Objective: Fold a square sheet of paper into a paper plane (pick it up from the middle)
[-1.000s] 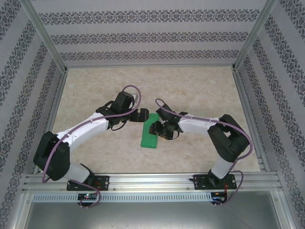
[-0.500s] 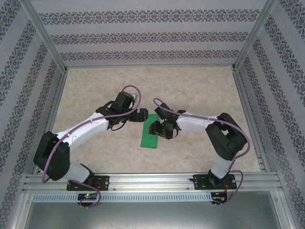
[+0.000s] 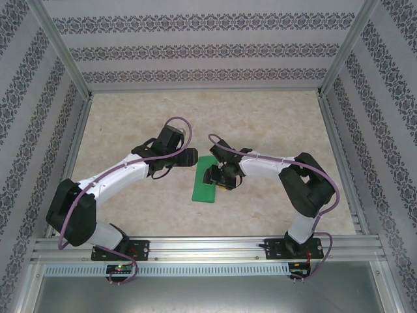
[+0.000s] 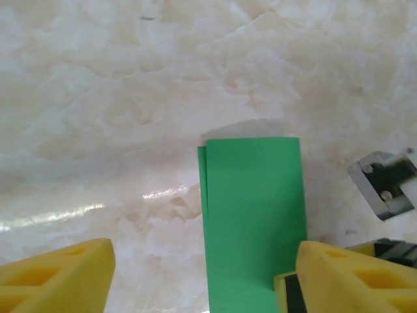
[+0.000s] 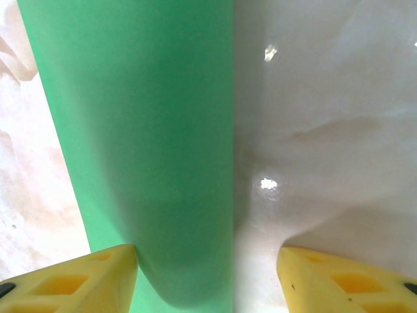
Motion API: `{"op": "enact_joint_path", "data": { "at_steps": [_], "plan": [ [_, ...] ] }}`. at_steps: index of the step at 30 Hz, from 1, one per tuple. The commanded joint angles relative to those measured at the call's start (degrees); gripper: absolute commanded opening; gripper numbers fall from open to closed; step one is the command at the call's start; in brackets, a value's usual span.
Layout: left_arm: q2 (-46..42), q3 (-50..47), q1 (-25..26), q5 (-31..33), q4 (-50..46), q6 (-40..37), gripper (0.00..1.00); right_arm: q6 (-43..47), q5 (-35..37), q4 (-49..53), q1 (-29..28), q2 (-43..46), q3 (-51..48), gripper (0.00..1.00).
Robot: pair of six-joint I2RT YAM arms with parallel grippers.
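Note:
The bright-green sheet of paper (image 3: pixel 202 190) lies flat on the table, doubled into a narrow rectangle; in the left wrist view the paper (image 4: pixel 254 215) shows two layers along its left edge. My left gripper (image 3: pixel 191 157) hovers open at the strip's far end, and its yellow fingers (image 4: pixel 65 274) stand wide, one on each side of the paper. My right gripper (image 3: pixel 217 176) is open low over the strip's right long edge. In the right wrist view the paper (image 5: pixel 143 130) passes under the left finger (image 5: pixel 78 280), and the right one is over bare table.
The marble-patterned tabletop (image 3: pixel 260 124) is ringed by an aluminium frame and patterned walls. A metal part of the right arm (image 4: pixel 384 186) shows just right of the paper's far end. Both wrists sit close together over the strip.
The right gripper has stayed in place over the paper. The left gripper has drawn back slightly to the left. The paper has not moved.

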State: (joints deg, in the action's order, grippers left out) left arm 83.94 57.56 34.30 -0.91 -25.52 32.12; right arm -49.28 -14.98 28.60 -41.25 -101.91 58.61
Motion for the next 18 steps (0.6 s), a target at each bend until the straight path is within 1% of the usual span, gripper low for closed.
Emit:
{"op": "enact_joint_path", "data": {
  "at_steps": [1, 3, 7, 10, 16, 18],
  "plan": [
    [1.69, 1.74, 0.78, 1.85, -3.35, 1.97, 0.64, 1.98, 2.85, 2.85, -0.72, -3.04, -0.73, 0.61],
    [1.97, 1.86, 0.69, 1.70, -3.49, 2.20, 0.59, 2.77, 2.63, 3.08, -0.59, -3.16, -0.58, 0.61],
    [2.92, 2.51, 0.72, 1.29, -3.98, 2.22, 0.58, 4.00, 2.65, 4.69, -0.34, -3.90, 0.21, 0.62],
    [3.52, 2.85, 0.70, 0.99, -4.36, 2.21, 0.53, 3.84, 2.87, 5.12, -0.14, -4.24, 0.46, 0.62],
    [5.25, 3.18, 0.70, -1.05, -3.78, 2.36, 0.39, 3.40, 3.55, 5.62, -0.32, -5.06, 0.72, 0.62],
    [6.11, 3.35, 0.69, -2.01, -3.54, 2.65, 0.30, 3.07, 3.71, 5.56, -0.37, -5.18, 0.66, 0.62]
  ]
}}
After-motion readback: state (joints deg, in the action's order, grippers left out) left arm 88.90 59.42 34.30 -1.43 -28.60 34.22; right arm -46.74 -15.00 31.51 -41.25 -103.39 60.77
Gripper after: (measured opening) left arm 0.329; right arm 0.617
